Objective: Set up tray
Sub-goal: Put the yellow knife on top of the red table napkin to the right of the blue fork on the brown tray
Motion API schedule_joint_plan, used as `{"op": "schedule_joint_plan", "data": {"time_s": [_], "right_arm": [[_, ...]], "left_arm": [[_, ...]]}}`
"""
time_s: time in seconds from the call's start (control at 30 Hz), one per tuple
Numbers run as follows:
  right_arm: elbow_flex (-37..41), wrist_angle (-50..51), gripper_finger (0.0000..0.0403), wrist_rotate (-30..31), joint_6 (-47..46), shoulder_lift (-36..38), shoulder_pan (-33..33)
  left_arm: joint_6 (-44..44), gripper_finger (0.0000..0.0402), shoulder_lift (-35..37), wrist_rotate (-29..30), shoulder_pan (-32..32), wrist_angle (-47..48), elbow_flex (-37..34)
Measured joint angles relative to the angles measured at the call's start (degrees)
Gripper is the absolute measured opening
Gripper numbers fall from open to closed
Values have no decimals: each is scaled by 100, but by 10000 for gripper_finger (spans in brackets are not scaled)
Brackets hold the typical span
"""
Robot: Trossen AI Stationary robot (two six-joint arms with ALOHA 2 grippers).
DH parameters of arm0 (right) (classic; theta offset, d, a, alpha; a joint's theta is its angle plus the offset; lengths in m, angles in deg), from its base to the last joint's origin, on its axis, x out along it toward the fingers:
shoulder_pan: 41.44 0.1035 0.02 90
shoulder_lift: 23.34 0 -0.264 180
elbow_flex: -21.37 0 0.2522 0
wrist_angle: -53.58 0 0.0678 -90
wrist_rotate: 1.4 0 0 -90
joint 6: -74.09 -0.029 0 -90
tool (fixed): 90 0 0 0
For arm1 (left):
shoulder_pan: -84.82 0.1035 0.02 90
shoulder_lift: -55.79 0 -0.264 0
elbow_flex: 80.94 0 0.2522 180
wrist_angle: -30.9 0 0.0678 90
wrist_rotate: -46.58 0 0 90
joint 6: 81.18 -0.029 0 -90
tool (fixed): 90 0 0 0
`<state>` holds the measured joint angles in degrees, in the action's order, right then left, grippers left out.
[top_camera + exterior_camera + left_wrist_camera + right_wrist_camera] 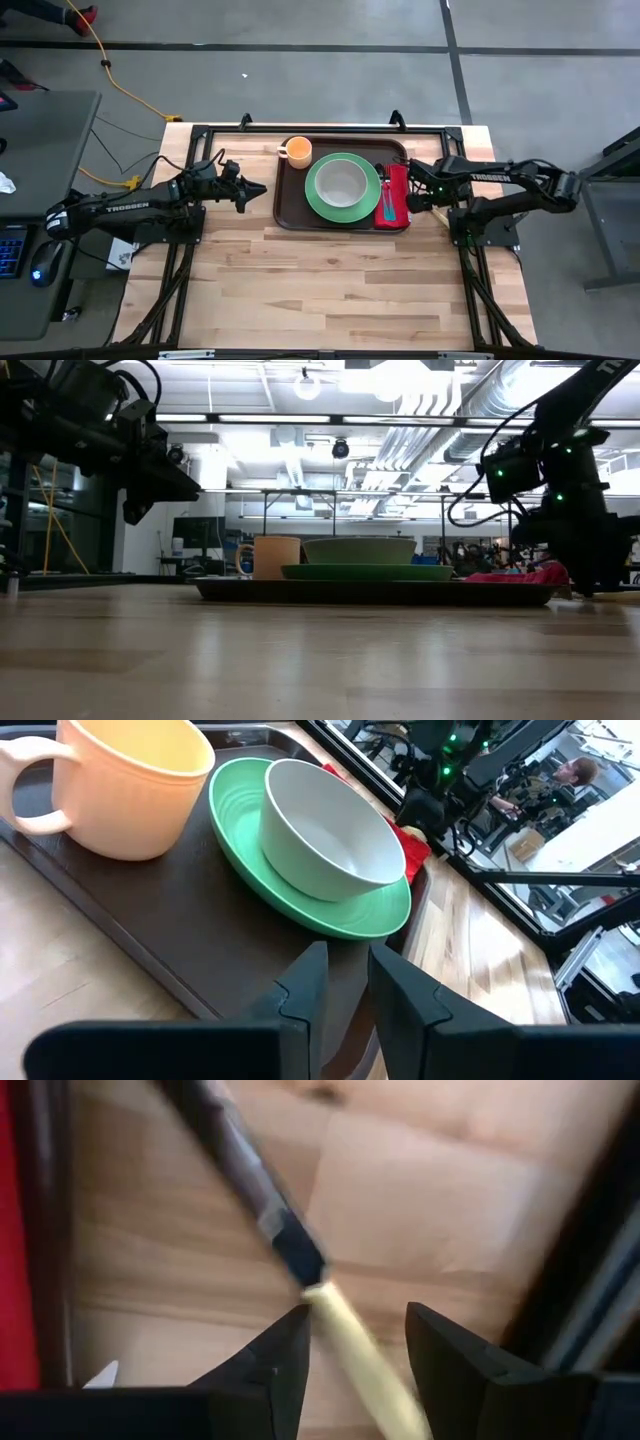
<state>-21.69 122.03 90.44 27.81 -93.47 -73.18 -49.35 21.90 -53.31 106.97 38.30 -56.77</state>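
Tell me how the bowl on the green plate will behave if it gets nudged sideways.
The bowl looks rigid with a smooth, glossy wall, so it would probably slide rather than deform. It sits loose on the plate, whose ridged surface and raised rim may check that slide. It is wide and low, so tipping seems unlikely.
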Motion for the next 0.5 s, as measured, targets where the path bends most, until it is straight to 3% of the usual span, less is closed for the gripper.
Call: {"op": "schedule_joint_plan", "data": {"time_s": [0.5], "right_arm": [[358,-371,145,-241,-355,12,0]], "left_arm": [[147,106,0,42,0,-11,2]]}}
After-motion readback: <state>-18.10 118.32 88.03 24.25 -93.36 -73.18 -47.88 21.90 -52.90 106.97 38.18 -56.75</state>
